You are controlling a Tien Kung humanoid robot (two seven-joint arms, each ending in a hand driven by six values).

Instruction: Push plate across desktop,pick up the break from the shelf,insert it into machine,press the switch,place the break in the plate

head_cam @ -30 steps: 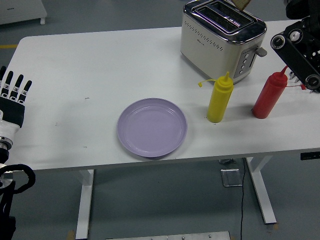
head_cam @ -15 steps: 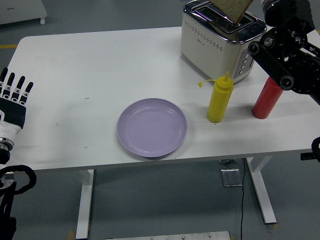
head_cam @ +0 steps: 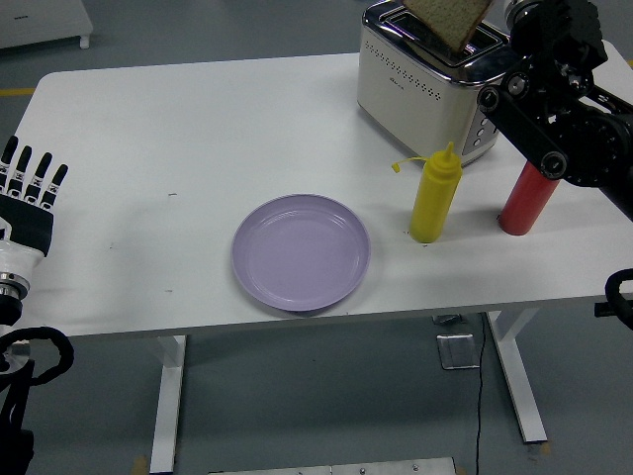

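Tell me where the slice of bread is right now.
In the head view the slice of bread is at the top right, tilted over the toaster, with the right hand beside it at the picture's top edge.

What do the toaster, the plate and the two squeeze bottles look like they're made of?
Toaster: brushed and polished metal, its top reflects light. Plate: smooth matte lilac, probably plastic or ceramic. Yellow bottle and red bottle: soft opaque plastic with nozzle caps.

Bread slice [head_cam: 450, 22] tilted above toaster [head_cam: 435, 79] slots; purple plate [head_cam: 301, 252] empty, near edge.
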